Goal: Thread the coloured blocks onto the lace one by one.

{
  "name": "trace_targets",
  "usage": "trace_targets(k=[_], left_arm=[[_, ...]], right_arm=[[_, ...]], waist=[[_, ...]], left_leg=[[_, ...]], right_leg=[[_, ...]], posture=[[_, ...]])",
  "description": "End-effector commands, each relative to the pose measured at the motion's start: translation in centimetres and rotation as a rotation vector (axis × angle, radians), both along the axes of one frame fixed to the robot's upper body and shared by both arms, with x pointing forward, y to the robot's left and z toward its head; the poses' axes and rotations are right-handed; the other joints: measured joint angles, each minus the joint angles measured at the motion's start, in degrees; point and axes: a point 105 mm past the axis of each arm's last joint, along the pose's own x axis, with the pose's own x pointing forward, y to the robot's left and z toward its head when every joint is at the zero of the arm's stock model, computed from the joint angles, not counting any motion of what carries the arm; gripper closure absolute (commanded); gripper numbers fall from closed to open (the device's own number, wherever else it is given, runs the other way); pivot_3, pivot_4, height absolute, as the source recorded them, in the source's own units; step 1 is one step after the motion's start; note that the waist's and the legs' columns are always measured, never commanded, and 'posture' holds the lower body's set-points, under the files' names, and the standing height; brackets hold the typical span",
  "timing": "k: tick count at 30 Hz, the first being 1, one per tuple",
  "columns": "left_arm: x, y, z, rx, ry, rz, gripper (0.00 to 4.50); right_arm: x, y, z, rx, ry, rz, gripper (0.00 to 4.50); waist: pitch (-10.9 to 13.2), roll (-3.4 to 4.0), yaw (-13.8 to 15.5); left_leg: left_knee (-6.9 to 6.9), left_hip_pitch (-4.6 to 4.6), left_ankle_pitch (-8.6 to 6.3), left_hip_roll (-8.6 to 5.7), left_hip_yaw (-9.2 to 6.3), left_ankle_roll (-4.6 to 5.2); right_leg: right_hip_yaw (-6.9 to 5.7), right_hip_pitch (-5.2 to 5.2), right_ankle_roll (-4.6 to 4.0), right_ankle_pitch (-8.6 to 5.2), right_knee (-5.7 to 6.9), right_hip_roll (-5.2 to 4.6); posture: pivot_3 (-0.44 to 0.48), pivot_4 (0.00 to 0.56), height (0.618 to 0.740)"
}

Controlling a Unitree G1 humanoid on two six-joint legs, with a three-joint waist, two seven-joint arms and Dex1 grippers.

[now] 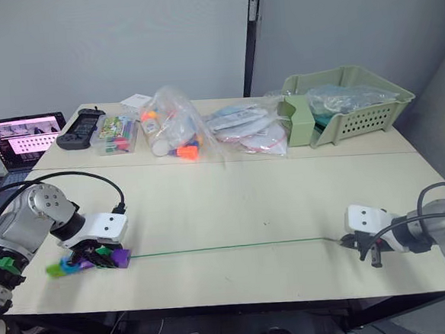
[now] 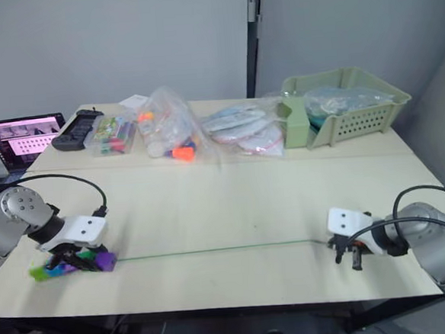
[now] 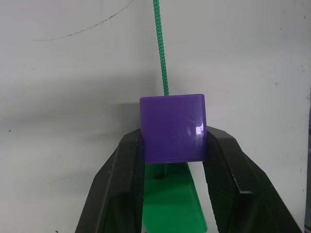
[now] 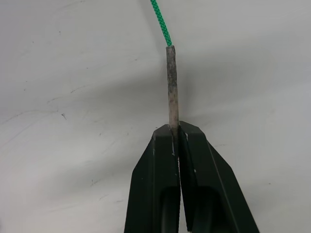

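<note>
Across the pale matte tabletop [image 1: 233, 204], the lace [image 1: 228, 247], a thin braided green cord, runs taut between the arms. The left tool [image 3: 172, 145] is clamped on a glossy purple cube [image 3: 173, 127] at the front of the coloured blocks [image 1: 88, 260]; the right tool [image 4: 177, 136] pinches the stiff grey tip [image 4: 171, 82]. Pulling harder could slip the smooth tip free or tug the cube loose.
</note>
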Motion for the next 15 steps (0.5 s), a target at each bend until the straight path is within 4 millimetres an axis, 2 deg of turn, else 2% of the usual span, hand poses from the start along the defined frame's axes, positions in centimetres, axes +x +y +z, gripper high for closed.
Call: trace_targets(k=[1,8,15], left_arm=[[1.3,0.9,0.7,0.019,-0.082,0.030,3.31],[2.8,-0.7,1.1,-0.057,-0.168,-0.021,3.31],[2.8,-1.0,0.7,-0.054,-0.165,-0.052,3.31]], right_arm=[[0.7,0.0,0.8,-0.012,-0.050,0.004,4.50],[0.7,0.6,0.5,-0.001,-0.054,0.013,4.50],[0.7,0.6,0.0,-0.010,-0.045,0.017,4.50]], waist=[[0.00,0.00,0.10],[-0.01,0.02,0.63],[-0.01,0.01,0.92]], left_leg=[[0.00,0.03,0.00,0.00,0.00,0.00],[0.02,0.10,0.03,0.00,0.00,-0.04],[0.04,0.09,0.03,-0.01,0.00,-0.04]], right_leg=[[0.00,0.00,0.00,0.00,0.02,0.01],[0.01,0.05,-0.02,-0.01,0.10,0.01],[0.01,0.07,-0.02,0.00,0.09,0.00]], posture=[[0.000,0.150,0.734],[0.000,0.150,0.734],[0.000,0.150,0.734]])
